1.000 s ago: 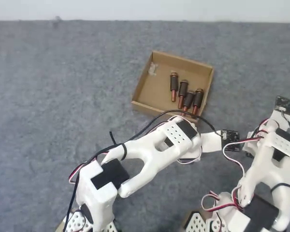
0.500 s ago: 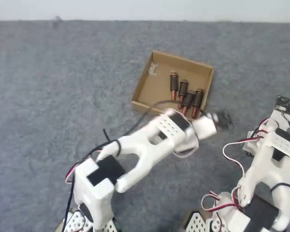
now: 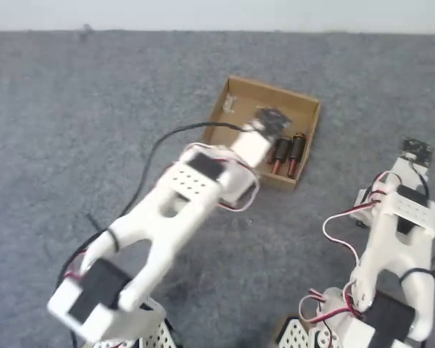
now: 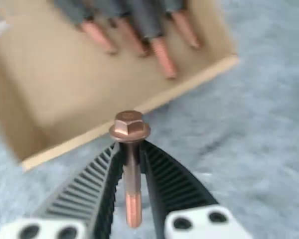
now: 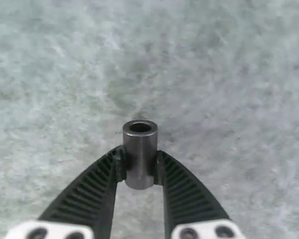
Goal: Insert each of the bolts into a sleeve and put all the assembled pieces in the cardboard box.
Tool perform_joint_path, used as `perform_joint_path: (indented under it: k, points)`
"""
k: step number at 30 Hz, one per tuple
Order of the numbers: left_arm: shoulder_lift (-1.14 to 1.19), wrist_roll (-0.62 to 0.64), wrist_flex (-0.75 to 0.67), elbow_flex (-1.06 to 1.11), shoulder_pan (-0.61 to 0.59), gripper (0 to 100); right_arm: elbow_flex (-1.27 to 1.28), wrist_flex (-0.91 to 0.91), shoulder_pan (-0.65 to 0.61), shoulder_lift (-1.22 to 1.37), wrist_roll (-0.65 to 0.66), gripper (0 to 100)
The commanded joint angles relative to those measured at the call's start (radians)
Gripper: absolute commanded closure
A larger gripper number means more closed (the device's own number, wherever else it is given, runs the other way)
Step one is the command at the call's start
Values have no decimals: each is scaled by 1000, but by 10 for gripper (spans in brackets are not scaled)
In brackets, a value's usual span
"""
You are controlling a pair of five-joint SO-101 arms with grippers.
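My left gripper (image 4: 131, 149) is shut on a copper bolt (image 4: 130, 128), held with its hex head pointing away from the wrist. Just beyond it is the cardboard box (image 4: 50, 84), where several assembled pieces (image 4: 149, 20) lie side by side, copper ends showing. In the high view the left arm (image 3: 196, 188) stretches to the cardboard box (image 3: 235, 101), its wrist above the box's near edge, and two assembled pieces (image 3: 288, 154) show beside it. My right gripper (image 5: 139, 157) is shut on a dark sleeve (image 5: 139, 142), bore open towards the grey carpet. The right arm (image 3: 399, 217) stands at the right, apart from the box.
Grey carpet (image 3: 94, 130) covers the whole table, with a pale wall along the far edge. A small white scrap (image 3: 230, 104) lies in the box's far left corner. Loose cables (image 3: 341, 232) hang from both arms.
The left arm has swung away from the right arm and out to the near edge of the cardboard box, carrying the bolt. The right arm has shifted slightly.
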Motion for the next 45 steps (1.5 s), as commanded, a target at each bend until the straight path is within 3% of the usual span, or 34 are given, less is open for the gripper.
perform_joint_path:
  k: [1,7,13,19,22,35,41,45]
  points:
    - [-146,55,-152,104,-107,988,-9,-25,-62,-5,-14,991]
    - [-298,218,-279,269,-285,988,-8,-53,-128,-12,-15,991]
    - [-342,247,-296,377,-433,988,-28,-81,-219,-16,-15,991]
    - [-351,245,-563,541,-549,988,-31,-214,-300,-16,-8,991]
    - [-351,245,-620,562,-568,988,-31,-308,-332,-16,-8,991]
    - [-342,244,-628,562,-560,988,-26,-825,-420,-16,-8,991]
    - [-341,245,-769,624,-559,988,-6,-974,-558,-15,-11,991]
    - [-342,245,-792,633,-559,988,107,-1207,-694,-5,-12,991]
